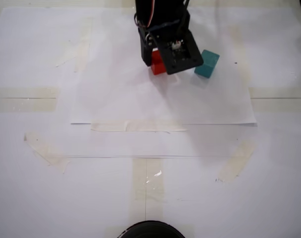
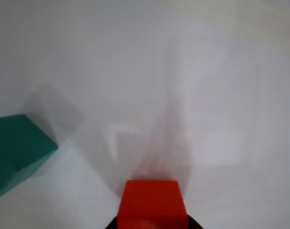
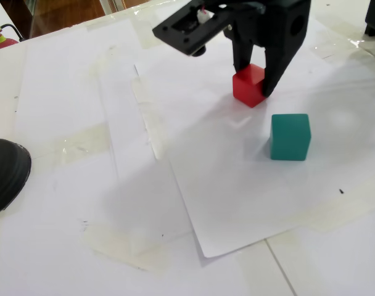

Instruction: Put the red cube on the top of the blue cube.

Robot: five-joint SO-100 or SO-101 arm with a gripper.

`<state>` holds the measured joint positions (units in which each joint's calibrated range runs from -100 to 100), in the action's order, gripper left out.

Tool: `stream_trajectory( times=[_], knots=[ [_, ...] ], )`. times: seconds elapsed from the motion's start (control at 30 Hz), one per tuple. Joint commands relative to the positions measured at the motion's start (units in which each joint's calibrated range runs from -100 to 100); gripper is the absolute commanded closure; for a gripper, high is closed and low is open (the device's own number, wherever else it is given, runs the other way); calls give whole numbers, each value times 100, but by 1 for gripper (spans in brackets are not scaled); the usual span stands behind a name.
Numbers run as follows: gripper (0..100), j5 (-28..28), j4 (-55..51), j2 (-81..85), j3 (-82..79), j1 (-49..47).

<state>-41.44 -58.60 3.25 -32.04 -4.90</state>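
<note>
Paper sheets taped over the table make up the whole work surface, white and bare apart from the strips of tape and a dark rounded object at the left edge of a fixed view. Over the far part of the sheet the black arm comes down with its gripper straddling the red cube: one finger stands on each side of it and both look pressed against its faces, so the jaws are closed down to the cube's width and appear to have hold of it. Whether the cube has left the paper cannot be told; it looks at or barely above the surface.

The blue cube — teal in fact — sits free on the same sheet, near the red one but clearly apart, with bare paper between them. In the wrist view it lies off to the left while the red cube fills the bottom centre.

So the grasp seems the step in hand. Next comes a lift clear of the teal cube's height, a short carry sideways, then a square lowering onto its top face.

Neither cube has a long axis; the teal one sits turned a little relative to the red — worth a wrist correction before release.
</note>
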Motion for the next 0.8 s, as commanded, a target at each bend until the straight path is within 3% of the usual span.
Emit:
stream_trajectory(
  times=[0.0,0.27,0.77],
  knots=[
    [88,161,-495,713,521,-123],
    [88,283,-1245,765,1638,-608],
    [88,444,-1547,773,2128,-1690]
  ],
)
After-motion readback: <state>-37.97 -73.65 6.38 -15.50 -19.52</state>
